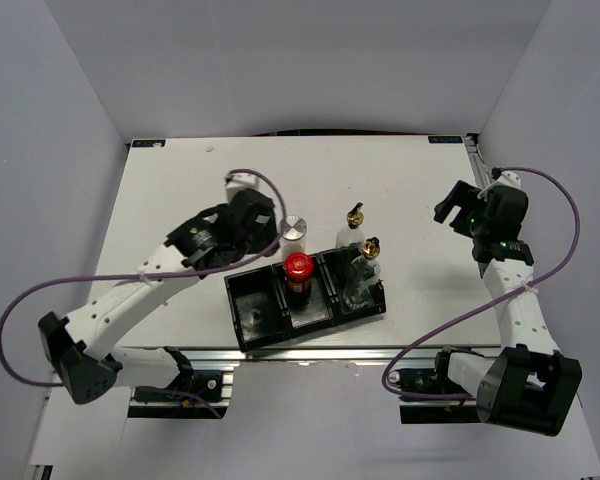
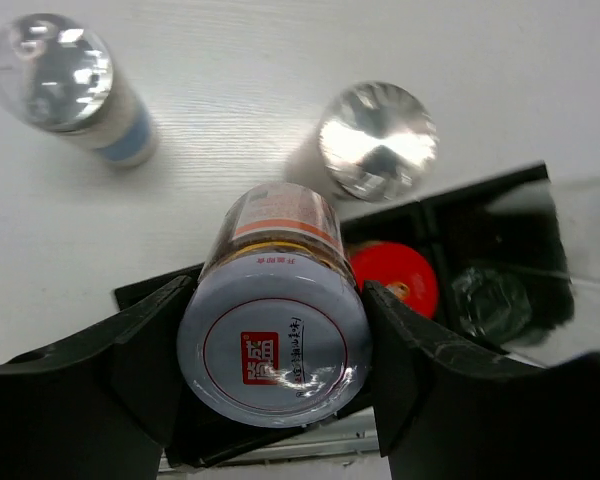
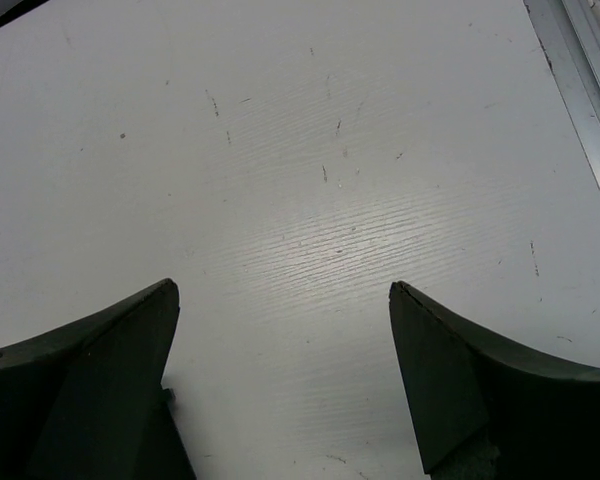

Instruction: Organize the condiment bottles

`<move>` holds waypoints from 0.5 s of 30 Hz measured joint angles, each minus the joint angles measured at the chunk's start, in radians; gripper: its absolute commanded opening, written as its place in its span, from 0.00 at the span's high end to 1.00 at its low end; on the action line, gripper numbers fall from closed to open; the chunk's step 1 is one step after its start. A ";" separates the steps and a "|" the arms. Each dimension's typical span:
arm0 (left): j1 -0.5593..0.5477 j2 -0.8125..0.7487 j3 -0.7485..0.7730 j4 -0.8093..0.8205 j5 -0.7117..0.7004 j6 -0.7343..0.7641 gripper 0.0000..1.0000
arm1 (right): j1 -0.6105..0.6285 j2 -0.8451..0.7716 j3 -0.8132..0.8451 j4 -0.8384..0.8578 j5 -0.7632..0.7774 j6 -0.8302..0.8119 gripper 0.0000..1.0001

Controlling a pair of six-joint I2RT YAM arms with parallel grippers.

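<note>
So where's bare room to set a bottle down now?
Bare table between the tray and the right gripper, and along the far edge. The tray's left compartment looks empty. Crowded behind the tray: silver-lidded shaker, glass bottle, left gripper holding a jar.

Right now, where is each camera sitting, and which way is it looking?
Top external: above and behind the arms, looking down at the white table; both arms show.
Left wrist: on the left arm, looking down past the left gripper, shut on an orange-labelled, white-lidded jar.
Right wrist: on the right arm, looking down at the table between fingers of the open right gripper.
Shared: top and left wrist both see the red-lidded dark jar in the black three-compartment tray.
</note>
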 measured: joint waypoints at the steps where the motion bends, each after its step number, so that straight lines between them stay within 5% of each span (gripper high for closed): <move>1: -0.048 0.029 0.025 0.001 -0.010 0.014 1.00 | -0.002 0.000 0.000 0.000 -0.002 0.000 0.11; 7: -0.259 0.158 0.149 -0.037 -0.037 0.093 1.00 | -0.010 -0.008 0.000 -0.006 -0.014 0.000 0.11; 15: -0.357 0.135 0.132 -0.023 0.077 0.188 1.00 | -0.011 -0.025 0.000 -0.006 -0.019 -0.001 0.11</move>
